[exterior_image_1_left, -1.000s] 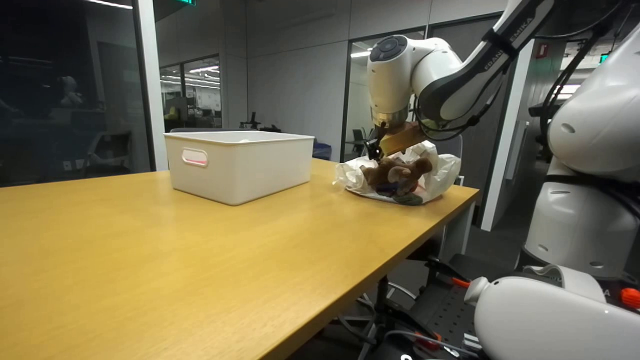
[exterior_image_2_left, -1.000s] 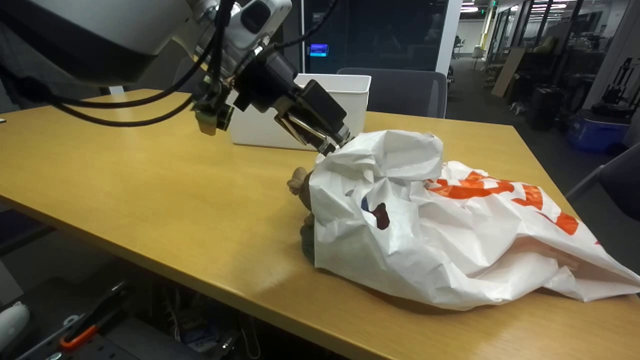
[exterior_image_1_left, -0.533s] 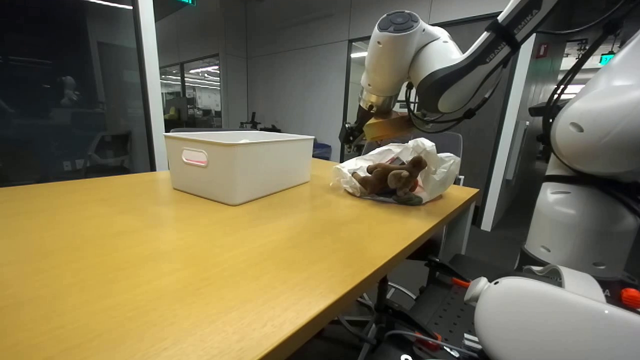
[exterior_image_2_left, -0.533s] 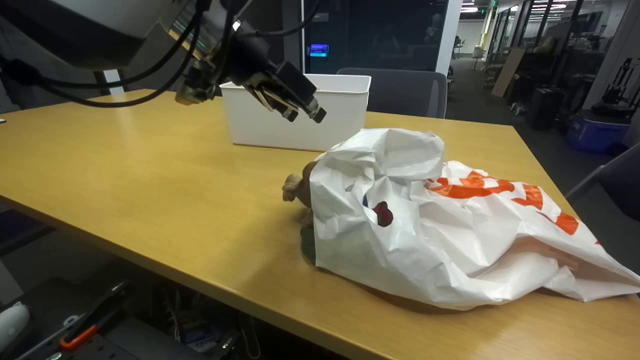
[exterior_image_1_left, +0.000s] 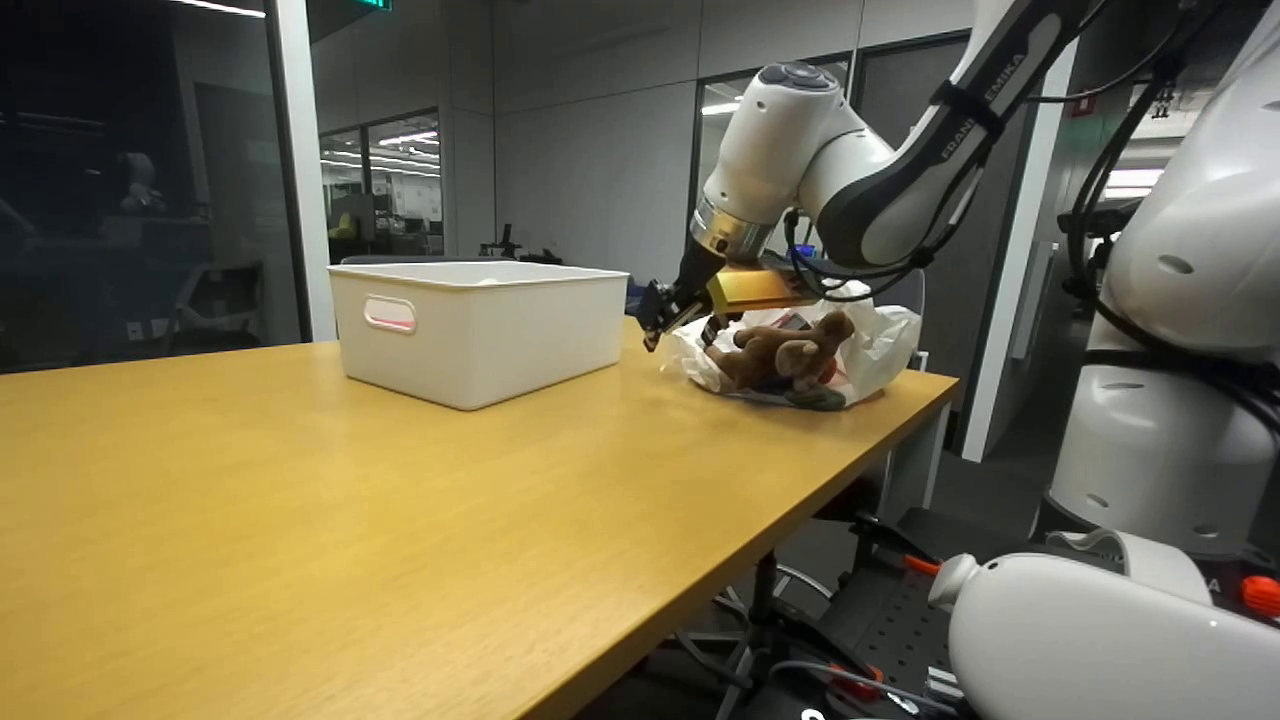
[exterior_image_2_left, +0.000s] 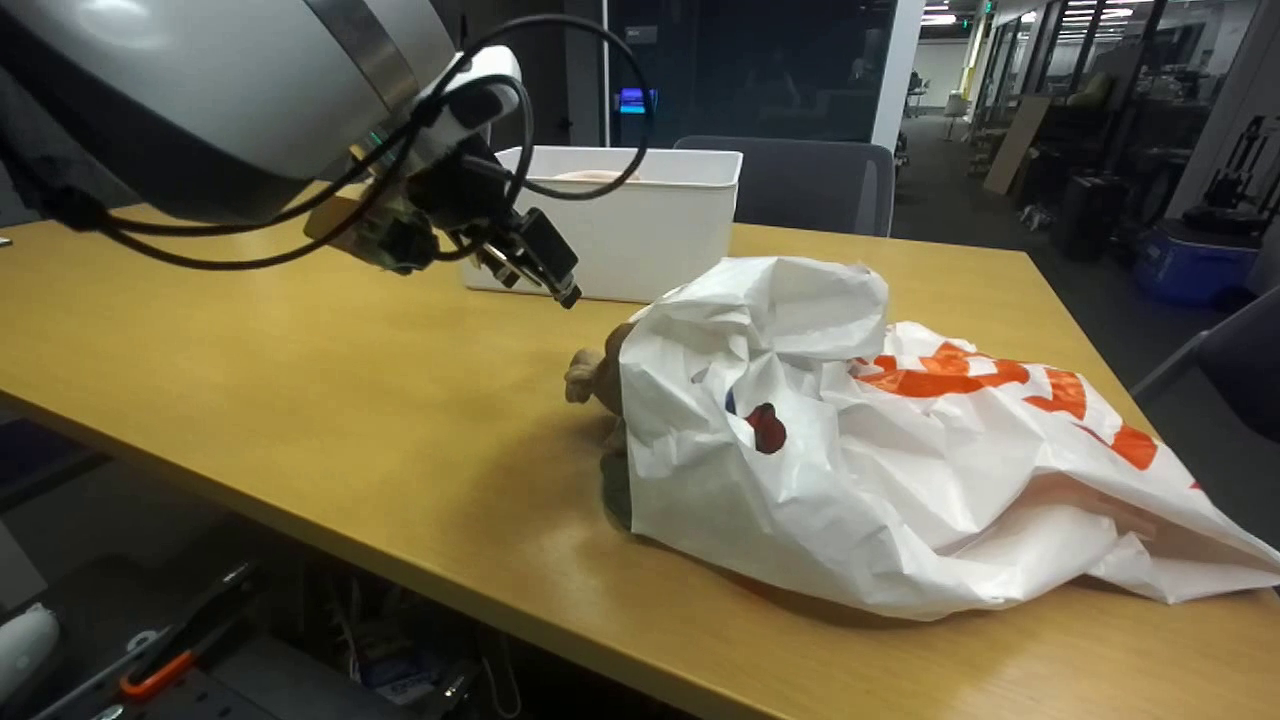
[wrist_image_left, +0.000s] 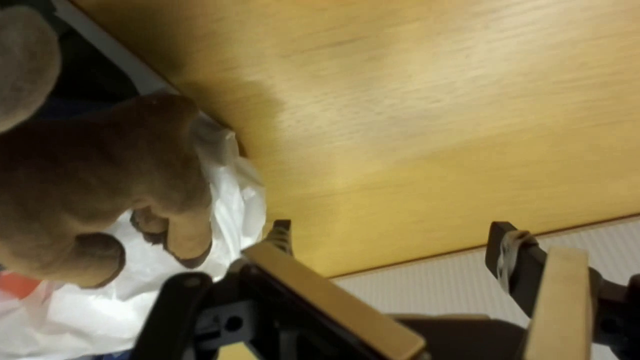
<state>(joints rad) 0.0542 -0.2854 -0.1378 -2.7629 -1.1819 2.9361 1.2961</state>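
My gripper (exterior_image_1_left: 681, 335) is open and empty, low over the table between the white bin and the bag; it shows beside the bin in an exterior view (exterior_image_2_left: 540, 288) and in the wrist view (wrist_image_left: 391, 227). A brown plush toy (exterior_image_1_left: 790, 350) lies at the mouth of a crumpled white bag (exterior_image_1_left: 885, 340). In the wrist view the plush toy (wrist_image_left: 100, 165) is left of my fingers, with the bag (wrist_image_left: 240, 200) under it. In an exterior view the bag (exterior_image_2_left: 780, 480) hides most of it. One finger is close to the bag's edge; I cannot tell if they touch.
A white bin (exterior_image_1_left: 480, 340) stands on the wooden table (exterior_image_1_left: 480, 500); its ribbed wall (wrist_image_left: 425, 285) runs behind my fingers in the wrist view. Something pale pink (exterior_image_2_left: 600, 175) shows inside it. A chair (exterior_image_2_left: 820, 185) stands behind the table. Cables hang from the arm.
My gripper rose off the plush toy and bag, moved toward the bin, then came down beside it, tilted. The plush toy shifted and settled slightly early on. The bin has not moved.
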